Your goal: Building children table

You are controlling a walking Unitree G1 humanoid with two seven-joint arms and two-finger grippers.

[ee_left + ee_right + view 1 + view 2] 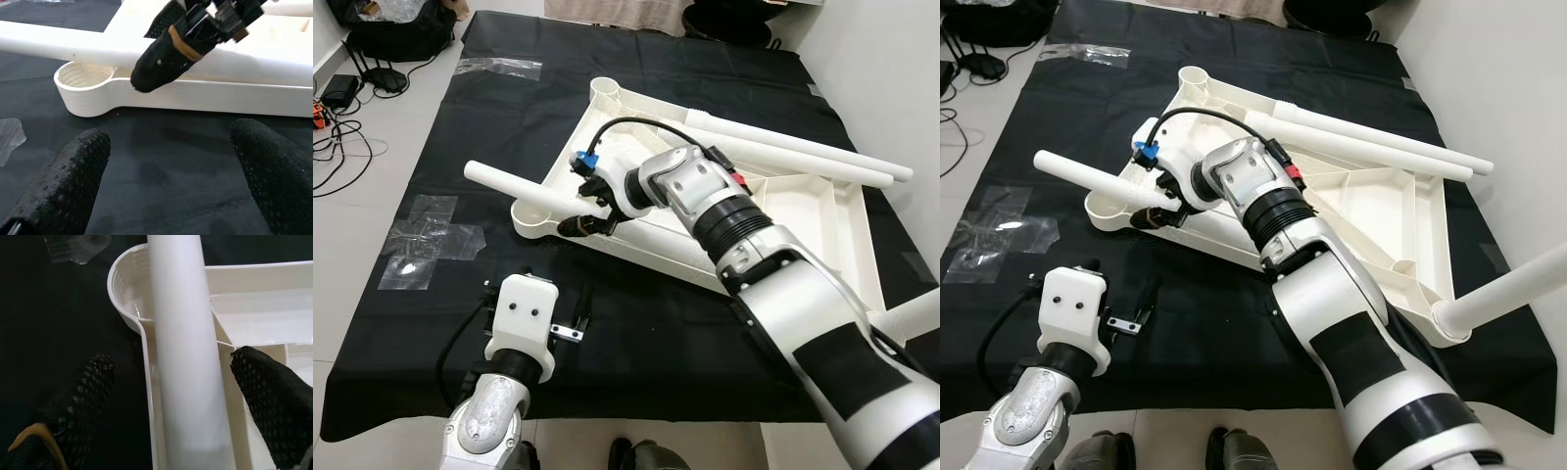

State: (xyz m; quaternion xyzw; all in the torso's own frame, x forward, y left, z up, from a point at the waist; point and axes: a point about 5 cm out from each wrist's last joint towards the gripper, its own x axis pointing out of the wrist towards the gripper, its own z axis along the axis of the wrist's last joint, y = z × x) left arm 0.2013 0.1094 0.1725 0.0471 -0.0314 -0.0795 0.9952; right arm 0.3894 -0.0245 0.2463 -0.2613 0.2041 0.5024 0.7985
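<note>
Spread wide, the right gripper's [171, 382] jaws straddled a white table leg [524, 188] without yet pinching it; the left gripper's [168, 166] jaws hung open too, low over the black cloth [666, 323] near its front edge. The leg lay across the upturned white tabletop [803, 211], its end over the round corner socket [85, 81] at the tabletop's left corner. Leg-fitting looked to be the step in hand: closing on the leg, standing it up and seating it in that socket should come next. Two more legs [783, 147] rested along the far rim. Whether the fingertips touched the leg was hard to tell.
</note>
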